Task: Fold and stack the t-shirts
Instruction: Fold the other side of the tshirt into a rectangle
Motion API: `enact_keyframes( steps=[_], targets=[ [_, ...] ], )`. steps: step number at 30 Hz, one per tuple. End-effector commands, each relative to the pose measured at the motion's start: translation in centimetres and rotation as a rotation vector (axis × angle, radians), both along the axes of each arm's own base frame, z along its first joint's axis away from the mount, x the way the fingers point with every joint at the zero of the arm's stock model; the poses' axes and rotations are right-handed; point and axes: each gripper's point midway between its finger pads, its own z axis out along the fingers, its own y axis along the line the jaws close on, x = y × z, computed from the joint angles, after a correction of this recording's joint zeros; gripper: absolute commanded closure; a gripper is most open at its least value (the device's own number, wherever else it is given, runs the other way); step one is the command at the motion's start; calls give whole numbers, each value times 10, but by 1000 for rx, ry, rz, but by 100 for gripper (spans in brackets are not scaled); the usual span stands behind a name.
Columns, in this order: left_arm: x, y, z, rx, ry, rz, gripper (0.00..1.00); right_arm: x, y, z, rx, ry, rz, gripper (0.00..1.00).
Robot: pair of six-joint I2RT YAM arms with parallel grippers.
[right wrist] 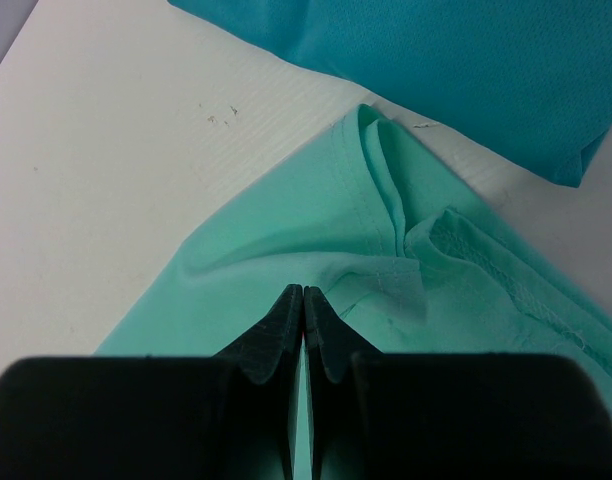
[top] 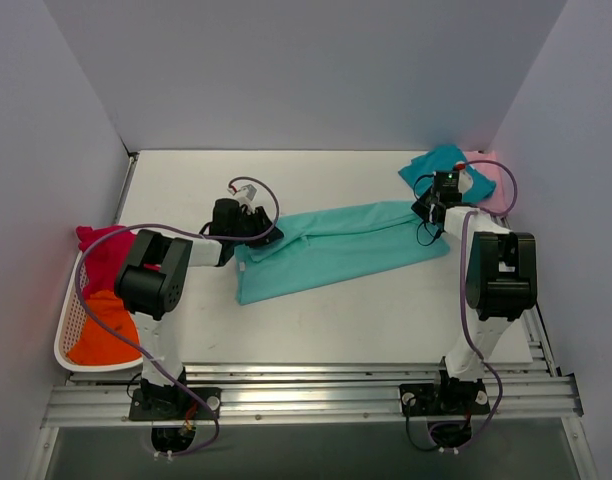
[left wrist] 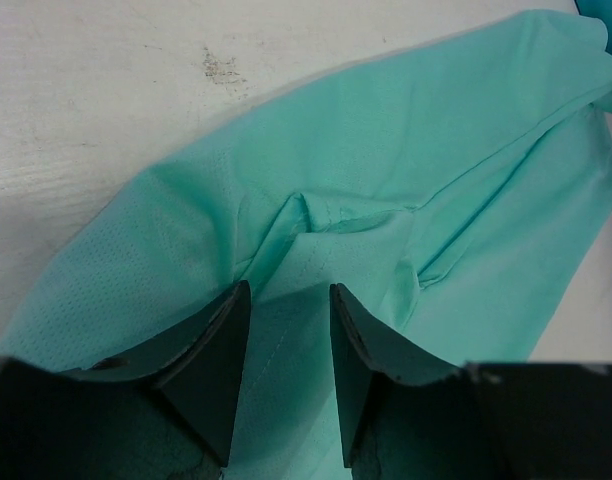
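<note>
Stretching across the middle of the desk [top: 346,325], the mint-green t-shirt [top: 336,245] is laid out lengthwise between the two arms; its right end is pinched by the right claw [right wrist: 303,295], whose jaws are pressed fully together on a hem; at its left end the left claw [left wrist: 288,300] is held partly apart, cloth lying between the jaws but nothing clamped; the darker teal t-shirt [top: 446,165] is seen folded at the far right corner, on top of the pale pink t-shirt [top: 498,188], just beside the pinched end; the magenta-red t-shirt [top: 101,250] and orange t-shirt [top: 101,338] are left in the white mesh basket [top: 64,345]; trouble is judged likeliest if the right end is pulled while the left is loose, since the shirt would be dragged askew and bunched; the teal fold could also be snagged by the right claw; a thin pinch may be lost under tension
</note>
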Motion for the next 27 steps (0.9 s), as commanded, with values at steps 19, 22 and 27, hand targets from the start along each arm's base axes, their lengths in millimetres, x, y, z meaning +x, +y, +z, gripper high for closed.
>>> enact_keyframes(
  steps=[19,22,27],
  targets=[
    [27,6,21,92,-106,16,53,6,3,-5,-19,0,11,100],
    [27,6,18,94,-98,12,53,7,4,-7,-17,1,13,100],
    [25,4,8,89,-82,-1,54,8,5,-7,-14,1,16,100]
  ],
)
